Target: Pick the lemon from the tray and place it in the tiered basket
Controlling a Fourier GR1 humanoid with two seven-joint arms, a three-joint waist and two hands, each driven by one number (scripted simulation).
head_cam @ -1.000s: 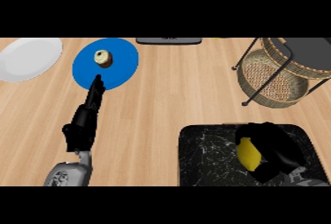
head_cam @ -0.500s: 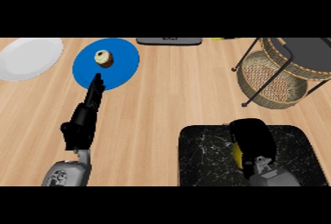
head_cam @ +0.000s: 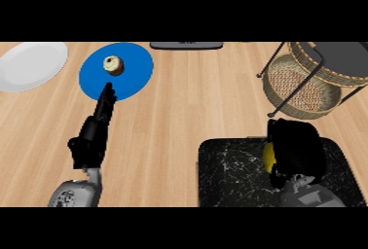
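Observation:
The black marbled tray (head_cam: 230,175) lies at the lower right of the counter. Only a yellow sliver of the lemon (head_cam: 268,156) shows, at the left edge of my right hand (head_cam: 293,146). That hand curls over the lemon above the tray's upper middle and hides most of it. The tiered wire basket (head_cam: 316,78) with a woven lower tier stands at the upper right, beyond the tray. My left hand (head_cam: 101,121) rests at the left with fingers straight, pointing up at the blue plate.
A blue plate (head_cam: 133,80) holding a small pastry (head_cam: 114,65) sits at the upper left, with a white plate (head_cam: 28,65) beside it. A dark flat object (head_cam: 187,44) lies at the counter's far edge. Bare wood lies between the tray and the plates.
My right hand has closed over the lemon and shifted up toward the tray's far edge. The lemon, plainly visible a second ago, is now mostly covered. The left hand has not moved.

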